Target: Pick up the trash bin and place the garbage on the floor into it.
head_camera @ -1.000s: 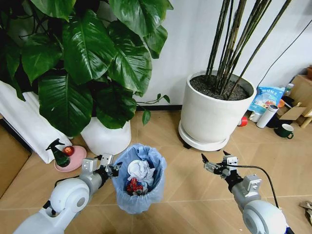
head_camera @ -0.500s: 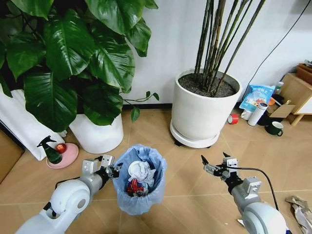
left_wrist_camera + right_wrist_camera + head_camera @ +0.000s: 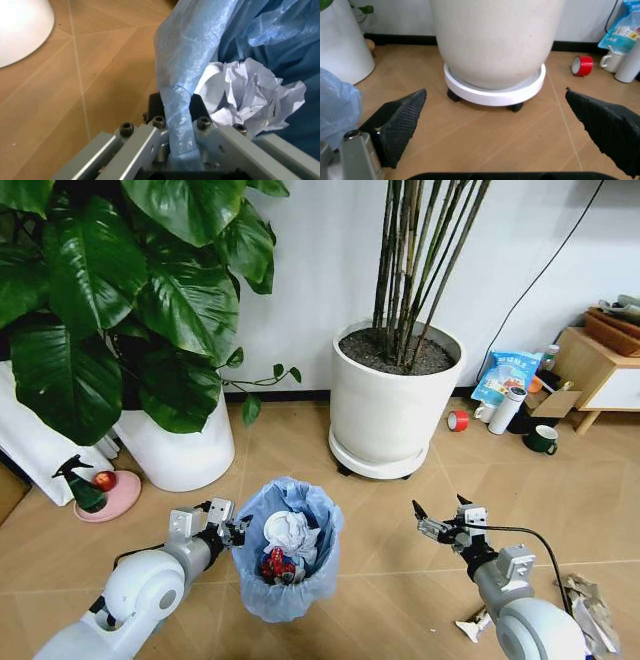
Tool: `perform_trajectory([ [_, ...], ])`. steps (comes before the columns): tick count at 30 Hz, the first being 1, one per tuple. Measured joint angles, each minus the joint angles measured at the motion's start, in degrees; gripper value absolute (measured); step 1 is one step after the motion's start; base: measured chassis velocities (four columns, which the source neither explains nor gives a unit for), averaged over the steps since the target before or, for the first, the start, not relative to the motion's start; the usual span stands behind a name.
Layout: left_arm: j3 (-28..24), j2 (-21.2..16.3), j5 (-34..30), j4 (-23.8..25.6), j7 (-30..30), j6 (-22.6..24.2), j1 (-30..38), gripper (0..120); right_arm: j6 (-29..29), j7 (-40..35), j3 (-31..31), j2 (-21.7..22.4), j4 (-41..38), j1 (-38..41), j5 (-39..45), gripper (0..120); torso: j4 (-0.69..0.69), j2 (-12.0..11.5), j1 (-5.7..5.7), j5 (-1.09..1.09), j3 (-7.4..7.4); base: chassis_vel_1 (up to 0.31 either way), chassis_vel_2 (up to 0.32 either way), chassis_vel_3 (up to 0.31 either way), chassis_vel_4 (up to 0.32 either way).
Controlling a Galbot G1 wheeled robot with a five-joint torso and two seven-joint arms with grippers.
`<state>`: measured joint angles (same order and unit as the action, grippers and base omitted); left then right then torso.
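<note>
A: Where does the job stand, starting close in?

B: The left gripper point(image 3: 222, 525) is clenched on the bag-lined rim of the trash bin point(image 3: 290, 555), so the bin is in hand, low in front of the robot. In the left wrist view its jaws pinch the blue plastic.

A: Anything in it?

B: Yes, crumpled white paper point(image 3: 291, 530) and a crushed red piece point(image 3: 275, 563) sit inside. That part looks done.

A: And the other arm?

B: The right gripper point(image 3: 440, 518) hangs released and empty over the floor point(image 3: 400, 580), jaws spread wide.

A: What's left?

B: Brownish scraps point(image 3: 590, 610) and a white bit point(image 3: 472, 625) lie on the boards by the robot's right side. Farther off, near the large white pot point(image 3: 385, 415), a red tape roll point(image 3: 457, 420) lies; I can't tell whether it counts as garbage.
</note>
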<state>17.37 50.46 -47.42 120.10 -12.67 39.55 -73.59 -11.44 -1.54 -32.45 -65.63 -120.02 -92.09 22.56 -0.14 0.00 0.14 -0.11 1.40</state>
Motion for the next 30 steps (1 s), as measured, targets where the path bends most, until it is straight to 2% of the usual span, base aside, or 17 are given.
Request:
perform_trajectory([
  [30, -0.1, 0.7, 0.1, -0.3, 0.1, 0.0, 0.1, 0, 0.1, 0.4, 0.3, 0.0, 0.0, -0.9, -0.4, 100, -0.02, 0.0, 0.0, 0.01, 0.0, -0.078, -0.154, 0.072, 0.151],
])
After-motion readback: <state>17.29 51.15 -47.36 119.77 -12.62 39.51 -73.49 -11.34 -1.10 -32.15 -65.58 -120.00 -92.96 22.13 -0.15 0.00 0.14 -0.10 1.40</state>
